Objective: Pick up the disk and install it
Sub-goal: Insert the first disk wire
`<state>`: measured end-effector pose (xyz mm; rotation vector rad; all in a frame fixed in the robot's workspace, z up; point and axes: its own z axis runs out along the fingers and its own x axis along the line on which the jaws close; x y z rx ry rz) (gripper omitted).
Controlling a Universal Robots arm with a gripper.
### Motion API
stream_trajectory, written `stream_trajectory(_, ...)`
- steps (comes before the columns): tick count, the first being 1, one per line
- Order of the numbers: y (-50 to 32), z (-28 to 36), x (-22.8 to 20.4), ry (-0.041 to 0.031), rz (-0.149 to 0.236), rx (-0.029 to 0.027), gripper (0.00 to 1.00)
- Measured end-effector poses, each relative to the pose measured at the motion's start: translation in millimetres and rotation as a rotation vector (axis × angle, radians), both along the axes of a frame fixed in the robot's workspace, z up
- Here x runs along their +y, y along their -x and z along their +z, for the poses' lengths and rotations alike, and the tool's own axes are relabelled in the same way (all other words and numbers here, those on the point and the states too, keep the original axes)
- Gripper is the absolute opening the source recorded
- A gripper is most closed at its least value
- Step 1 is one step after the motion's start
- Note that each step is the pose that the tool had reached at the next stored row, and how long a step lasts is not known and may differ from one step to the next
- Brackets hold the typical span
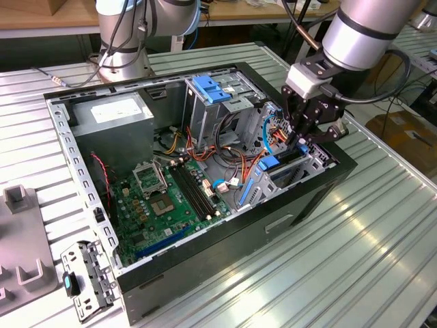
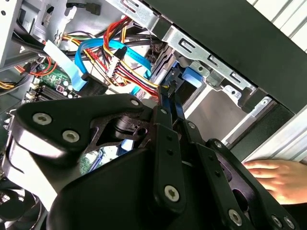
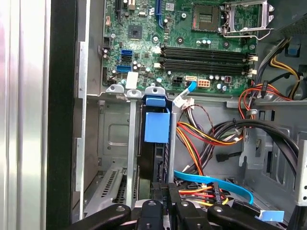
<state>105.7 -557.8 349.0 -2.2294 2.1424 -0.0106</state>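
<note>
Disk [image 3: 156, 128] stands on edge in the drive bay at the open computer case's [image 1: 225, 246] front corner, blue rails seated between the bay's metal guides, with the end effector [image 1: 302, 139] right at its upper end, apparently to press it home.

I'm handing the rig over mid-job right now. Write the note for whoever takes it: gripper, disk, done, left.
Gripper: down inside the open computer case, at the drive bay, right at the disk's end; its grip cannot be judged.
Disk: standing on edge in the bay slot, blue carrier showing, beside the bundle of cables.
Done: the disk is picked up and in the slot.
Left: full seating is not confirmed; the gripper is not yet clear.
Note: a person's hand rests by the case's outer wall.
</note>
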Motion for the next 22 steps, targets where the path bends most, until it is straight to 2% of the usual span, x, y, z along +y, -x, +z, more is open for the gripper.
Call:
stream_trajectory(10, 0.1, -1.5, -1.6, 0.0002, -0.005, 0.0, 0.16)
stream_trajectory(14, 0.3, -3.7, -1.6, 0.0005, -0.005, 0.0, 0.16)
stream_trajectory(18, 0.4, -8.5, -1.6, 0.001, -0.006, 0.0011, 0.16)
stream_trajectory(22, 0.4, -8.7, -1.6, 0.0008, -0.006, 0.0011, 0.16)
